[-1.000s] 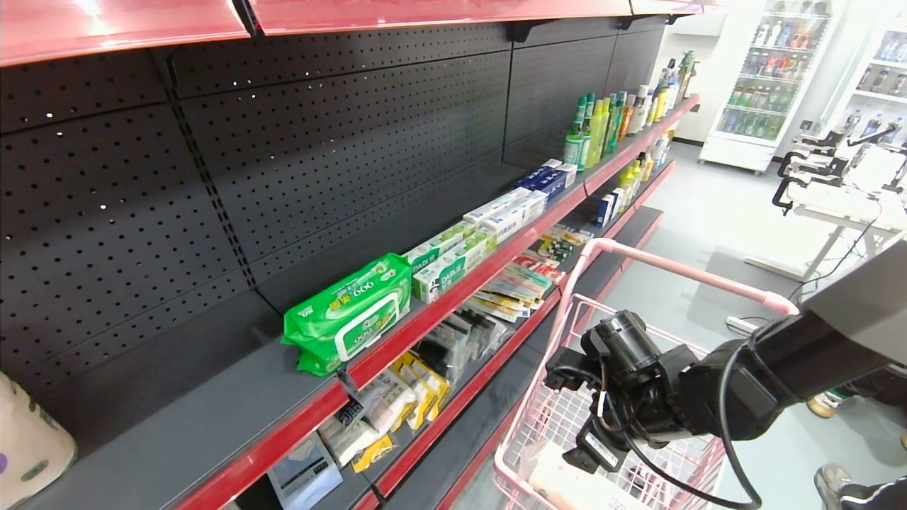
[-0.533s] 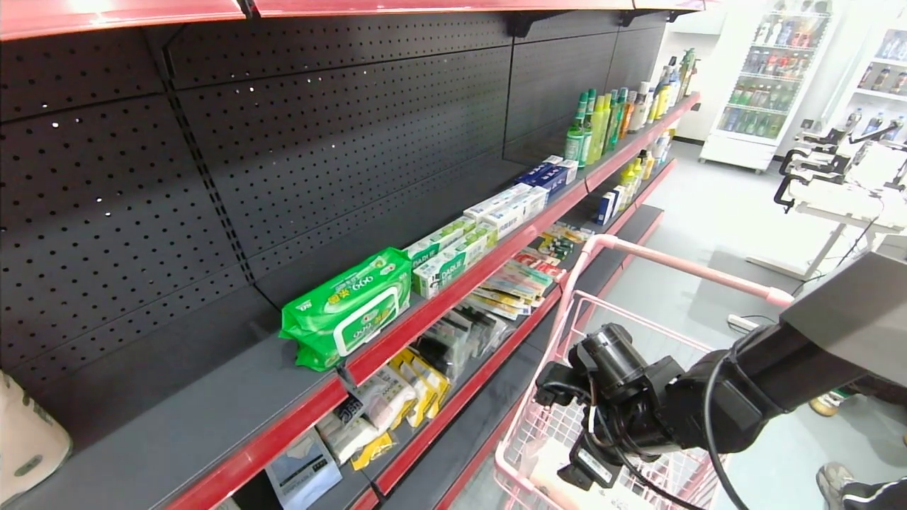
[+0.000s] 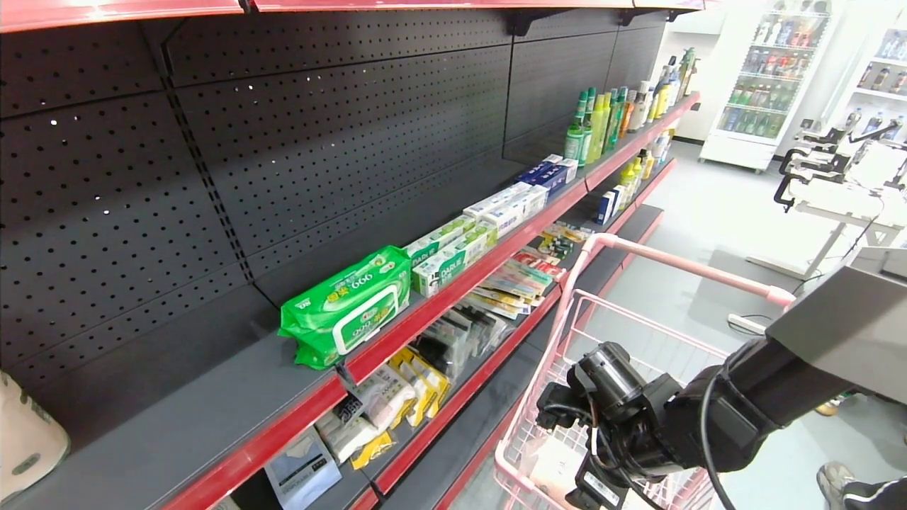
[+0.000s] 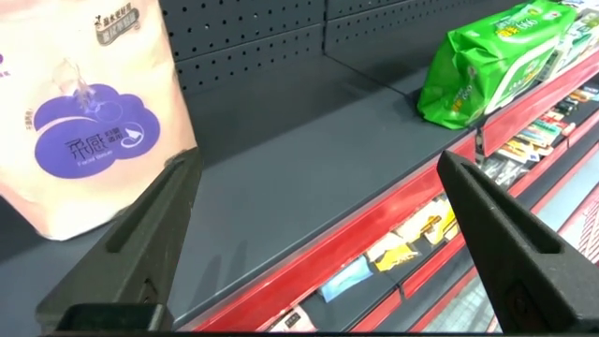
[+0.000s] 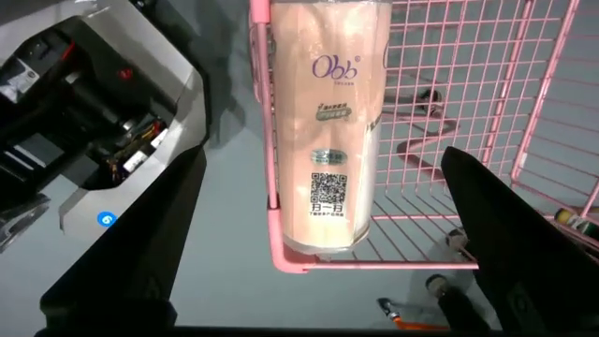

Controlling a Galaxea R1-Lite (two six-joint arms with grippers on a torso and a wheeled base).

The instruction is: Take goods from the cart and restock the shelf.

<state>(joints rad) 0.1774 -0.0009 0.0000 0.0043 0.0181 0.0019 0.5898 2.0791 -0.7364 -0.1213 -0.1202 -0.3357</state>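
A peach-wrapped tissue pack lies in the corner of the pink wire cart. My right gripper hangs open over it, not touching it. In the head view my right wrist is down inside the cart, above the pale pack. My left gripper stands open over the bare grey shelf board, between a white tissue pack with a purple label and a green wipes pack. The green pack lies at the shelf's red front edge.
Toothpaste boxes and bottles line the shelf to the right of the wipes. The white tissue pack stands at the shelf's far left. Packets fill the lower shelf. A drinks fridge stands at the back right.
My right arm has sunk lower into the cart and a little leftward. The head camera has tilted slightly; the goods on the shelf have not moved.
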